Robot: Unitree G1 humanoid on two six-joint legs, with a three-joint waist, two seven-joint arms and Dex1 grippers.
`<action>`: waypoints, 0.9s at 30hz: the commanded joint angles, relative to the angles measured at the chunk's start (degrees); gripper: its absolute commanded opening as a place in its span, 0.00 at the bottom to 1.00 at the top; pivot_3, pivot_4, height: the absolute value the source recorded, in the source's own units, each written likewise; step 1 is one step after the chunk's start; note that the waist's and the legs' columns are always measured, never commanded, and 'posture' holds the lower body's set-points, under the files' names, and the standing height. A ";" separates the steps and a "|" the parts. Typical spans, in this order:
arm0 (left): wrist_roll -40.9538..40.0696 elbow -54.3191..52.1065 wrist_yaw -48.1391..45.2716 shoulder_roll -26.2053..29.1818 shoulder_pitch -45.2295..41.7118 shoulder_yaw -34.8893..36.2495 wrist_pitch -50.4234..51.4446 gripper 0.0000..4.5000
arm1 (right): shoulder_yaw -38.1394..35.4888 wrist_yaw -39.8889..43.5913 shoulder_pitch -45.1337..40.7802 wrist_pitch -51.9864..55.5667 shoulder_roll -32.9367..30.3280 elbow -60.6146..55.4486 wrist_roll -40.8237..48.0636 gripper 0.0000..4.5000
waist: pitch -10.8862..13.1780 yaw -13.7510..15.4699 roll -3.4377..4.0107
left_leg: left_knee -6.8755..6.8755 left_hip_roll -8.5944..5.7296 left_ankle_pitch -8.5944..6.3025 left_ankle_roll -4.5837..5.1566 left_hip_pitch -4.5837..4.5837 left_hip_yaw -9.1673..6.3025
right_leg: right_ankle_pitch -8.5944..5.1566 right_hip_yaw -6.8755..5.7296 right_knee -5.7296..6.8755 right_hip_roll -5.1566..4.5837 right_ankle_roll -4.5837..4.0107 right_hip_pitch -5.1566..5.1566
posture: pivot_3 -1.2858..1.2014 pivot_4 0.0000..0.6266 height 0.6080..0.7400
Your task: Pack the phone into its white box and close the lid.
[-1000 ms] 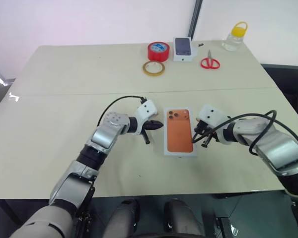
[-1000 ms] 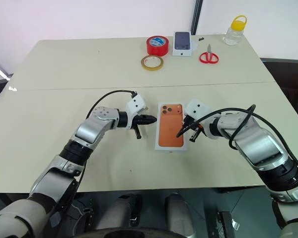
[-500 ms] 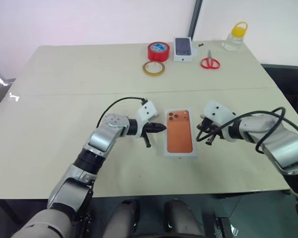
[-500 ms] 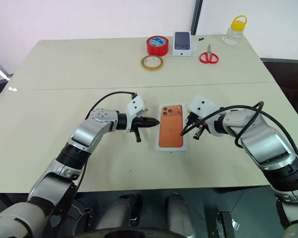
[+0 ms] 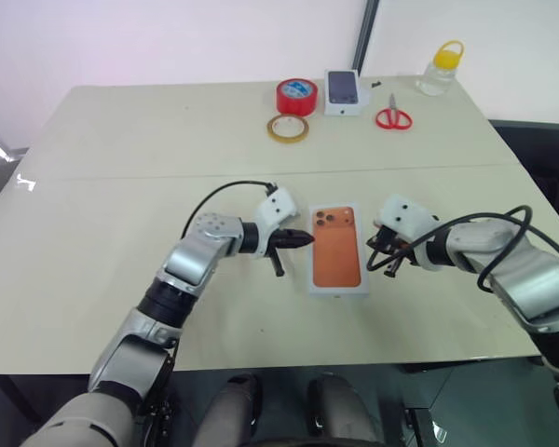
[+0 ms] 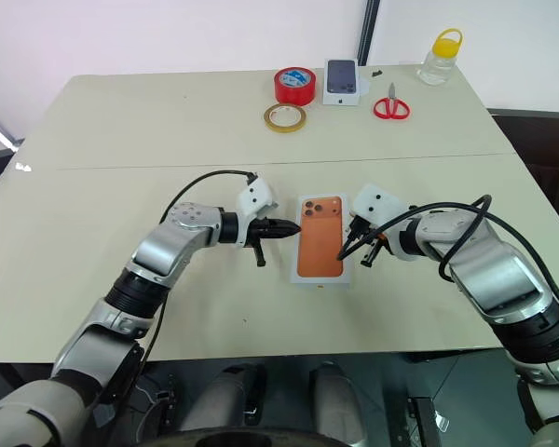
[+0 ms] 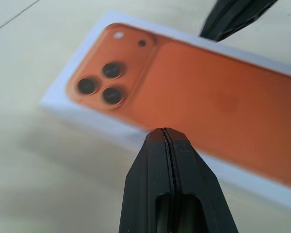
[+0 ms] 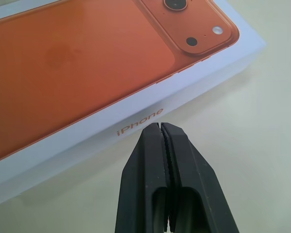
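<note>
Since a second ago my right gripper (image 5: 380, 263) has hardly moved and still hangs just beside the lid's (image 5: 339, 247) right edge, and the lid has not shifted. Both of my grippers have their black fingers pressed fully together and carry nothing. The lid sits closed on the white box, orange phone picture up, near the middle of the table (image 5: 121, 186) and a little toward its near edge. My left gripper (image 5: 302, 239) points at the lid's left long side, near the printed camera cluster, its tip over the white rim. My right gripper points at the opposite long side, low by the wall that bears the lettering (image 8: 139, 123), close but apart from it
</note>
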 commanded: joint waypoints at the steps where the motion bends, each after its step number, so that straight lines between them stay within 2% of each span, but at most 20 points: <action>1: -0.24 -1.35 -0.94 1.77 -1.18 1.08 -0.68 0.00 | -1.08 -0.37 0.02 -0.16 0.09 -1.62 -0.47 0.01 | 0.00 0.06 0.00 | 0.00 0.00 0.00 0.00 0.00 0.00 | 0.00 0.00 0.00 0.00 0.00 0.00 | 0.52 0.24 1.00; 7: 1.02 -2.02 -4.15 3.26 -0.88 -2.83 -1.63 0.00 | -0.61 -0.44 -0.35 -0.41 0.65 -0.95 -0.78 0.01 | 0.00 0.08 0.00 | 0.01 -0.01 0.00 -0.01 0.00 0.00 | 0.00 0.00 0.00 -0.01 0.00 0.01 | 0.52 0.24 1.00; 15: 3.27 0.93 -4.44 0.57 -1.62 -6.26 -2.92 0.00 | -0.43 -0.49 -0.43 -0.15 1.35 -1.05 -1.10 0.01 | 0.00 0.02 0.00 | 0.00 0.00 0.00 0.00 0.00 0.00 | 0.00 0.00 0.01 0.00 0.00 0.01 | 0.52 0.24 1.00; 27: 0.91 0.49 -2.62 -2.41 -2.06 -1.92 -1.60 0.00 | -0.79 -0.36 -0.04 0.11 1.48 -1.31 -1.29 0.01 | 0.00 0.05 0.00 | 0.02 -0.01 0.00 0.00 0.00 0.00 | 0.00 0.00 0.01 -0.01 0.00 0.01 | 0.52 0.24 1.00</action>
